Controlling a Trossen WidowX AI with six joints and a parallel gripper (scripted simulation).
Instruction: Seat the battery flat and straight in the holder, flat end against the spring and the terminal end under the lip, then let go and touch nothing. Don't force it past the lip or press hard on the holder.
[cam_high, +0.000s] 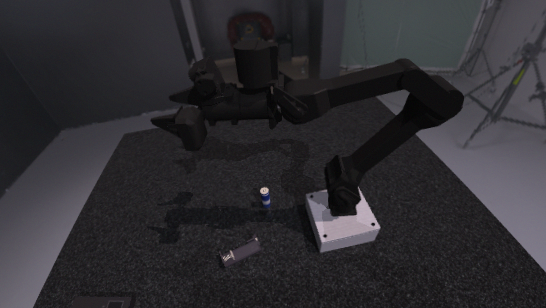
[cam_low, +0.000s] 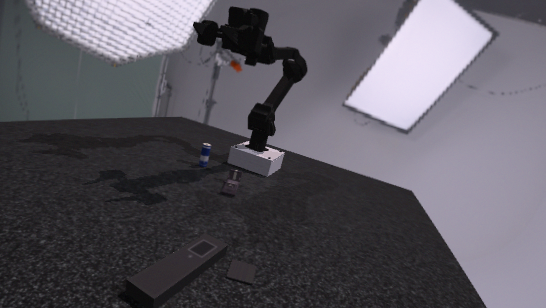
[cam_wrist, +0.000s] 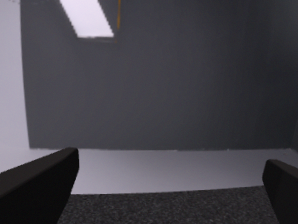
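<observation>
Top view, item list, places given from the white base block (cam_high: 345, 225).
Gripper (cam_high: 182, 112): raised high above the mat and well away from the block, jaws spread wide, nothing held; wrist view shows bare fingers and the far wall.
Battery (cam_high: 265, 197): standing upright on end, near the block, untouched.
Holder (cam_high: 240, 251): lying on the mat, past the battery from the block, at an angle, vacant.
Risks, as judged: an upright cell may topple or roll if a finger clips it on descent. Grasped on end, it must be turned flat, else it enters tilted and jams on the lip. A skewed holder invites misalignment; a hard push could shove it.
</observation>
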